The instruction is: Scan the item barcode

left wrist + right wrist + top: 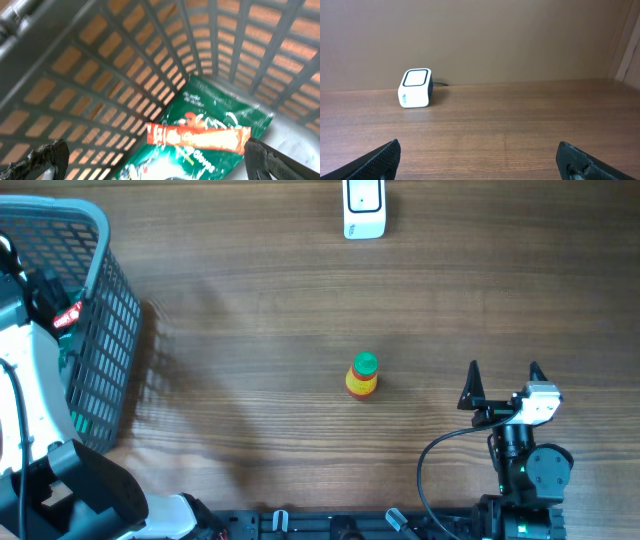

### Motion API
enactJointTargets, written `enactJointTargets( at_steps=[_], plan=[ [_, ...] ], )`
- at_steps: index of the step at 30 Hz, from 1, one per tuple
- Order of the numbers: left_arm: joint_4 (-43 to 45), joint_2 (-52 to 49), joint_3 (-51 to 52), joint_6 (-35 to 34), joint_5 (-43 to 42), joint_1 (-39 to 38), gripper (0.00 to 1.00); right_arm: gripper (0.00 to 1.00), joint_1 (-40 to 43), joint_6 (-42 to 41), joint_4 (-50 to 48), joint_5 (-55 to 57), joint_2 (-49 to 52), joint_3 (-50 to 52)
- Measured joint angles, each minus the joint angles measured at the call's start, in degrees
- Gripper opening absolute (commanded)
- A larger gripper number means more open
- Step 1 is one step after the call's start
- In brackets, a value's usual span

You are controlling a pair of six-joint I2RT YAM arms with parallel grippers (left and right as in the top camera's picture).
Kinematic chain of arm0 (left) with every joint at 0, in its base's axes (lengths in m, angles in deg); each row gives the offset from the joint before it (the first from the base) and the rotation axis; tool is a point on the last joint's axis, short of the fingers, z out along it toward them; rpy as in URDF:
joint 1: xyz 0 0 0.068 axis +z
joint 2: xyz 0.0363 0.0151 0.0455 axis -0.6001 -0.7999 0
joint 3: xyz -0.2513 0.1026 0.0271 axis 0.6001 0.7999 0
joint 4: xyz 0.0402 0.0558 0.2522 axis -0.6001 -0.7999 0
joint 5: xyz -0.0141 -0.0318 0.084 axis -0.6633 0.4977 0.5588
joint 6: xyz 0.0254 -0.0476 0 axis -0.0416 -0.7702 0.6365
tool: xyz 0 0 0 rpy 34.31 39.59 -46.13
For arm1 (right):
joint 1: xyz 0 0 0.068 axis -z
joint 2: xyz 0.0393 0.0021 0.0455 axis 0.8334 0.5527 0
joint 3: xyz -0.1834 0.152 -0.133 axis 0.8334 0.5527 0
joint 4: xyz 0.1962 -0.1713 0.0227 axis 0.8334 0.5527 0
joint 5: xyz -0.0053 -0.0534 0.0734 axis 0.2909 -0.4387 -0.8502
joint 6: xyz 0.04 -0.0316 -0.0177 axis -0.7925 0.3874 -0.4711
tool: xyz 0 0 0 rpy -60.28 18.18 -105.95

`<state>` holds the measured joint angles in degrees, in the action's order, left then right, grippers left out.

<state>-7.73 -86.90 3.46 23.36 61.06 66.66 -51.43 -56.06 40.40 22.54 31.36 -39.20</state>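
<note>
Wood, plastic and shiny film
The surface [250, 300] is brown wood grain with a smooth, dull finish. The basket [110, 330] is grey matt plastic lattice; the pouch [220, 117] inside it is glossy, crinkled green film. The scanner [415, 88] is smooth white plastic.

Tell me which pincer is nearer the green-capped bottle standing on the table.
Right. The right pincer stands open to the bottle's right, apart from it. The left pincer is down inside the basket at the far left, much farther off.
</note>
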Motion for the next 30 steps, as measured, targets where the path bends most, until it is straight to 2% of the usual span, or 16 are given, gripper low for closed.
enactJointTargets(
  at_steps=[9,16,20,28,30],
  plan=[
    [-8.07,0.0,0.0,0.48,-0.02,0.24,1.0,1.0,0.0,0.0,0.0,-0.02,0.0,0.0],
    [-8.26,0.0,0.0,11.19,-1.75,0.35,1.0,1.0,0.0,0.0,0.0,0.0,0.0,0.0],
    [-9.33,-0.7,-0.02,15.08,-4.92,1.14,1.0,1.0,0.0,0.0,0.0,-0.02,0.0,0.0],
    [-9.27,-8.7,-0.02,17.25,-10.93,3.96,1.0,0.99,0.0,0.0,0.0,-0.02,0.0,0.0],
    [-6.91,-10.27,-0.02,16.31,-12.39,4.04,1.0,1.0,0.0,0.0,0.0,-0.02,0.0,0.0]
  ],
)
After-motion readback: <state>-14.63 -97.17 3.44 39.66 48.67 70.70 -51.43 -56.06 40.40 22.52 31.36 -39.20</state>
